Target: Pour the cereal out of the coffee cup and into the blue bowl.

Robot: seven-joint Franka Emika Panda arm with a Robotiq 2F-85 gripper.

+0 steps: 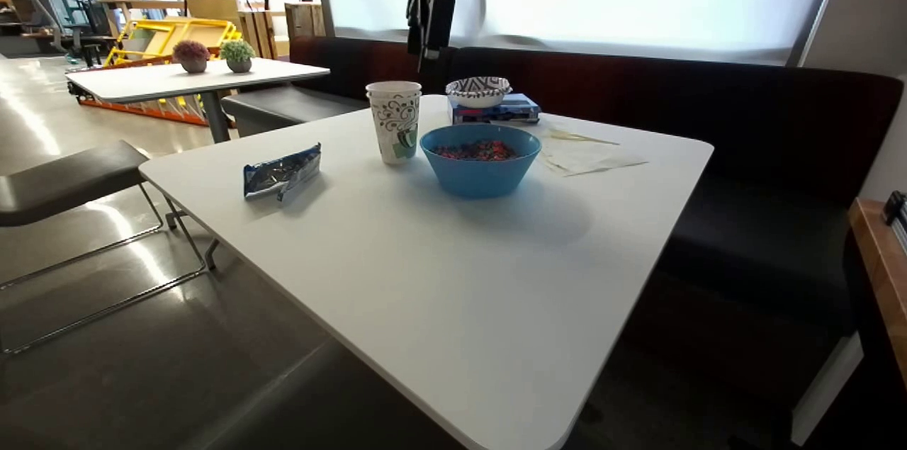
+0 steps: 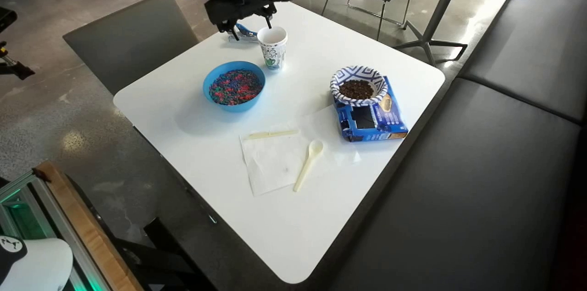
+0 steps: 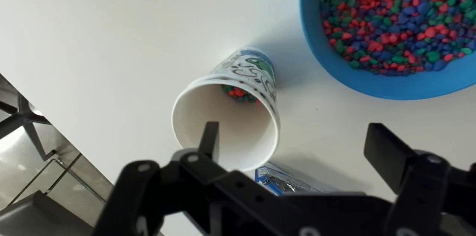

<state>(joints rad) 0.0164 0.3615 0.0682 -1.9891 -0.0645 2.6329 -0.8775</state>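
While the gripper [image 3: 293, 130] hangs above the white table [image 1: 496, 280] with its fingers [image 3: 385, 154] apart and nothing between them, the printed paper coffee cup [image 1: 395, 125] stands upright beside the blue bowl [image 1: 482, 179]. Cereal [image 3: 240, 94] shows at the cup's bottom; the bowl holds a larger heap [image 3: 405, 20] of red, green and blue pieces. Pour judged not yet begun. Risk 1: one finger overlaps the cup's mouth in the wrist view, so straight descent from here could crush the rim or topple the cup. Risk 2: two rims suggest nested cups; a grip on the outer alone may let the inner slip out during tilting.
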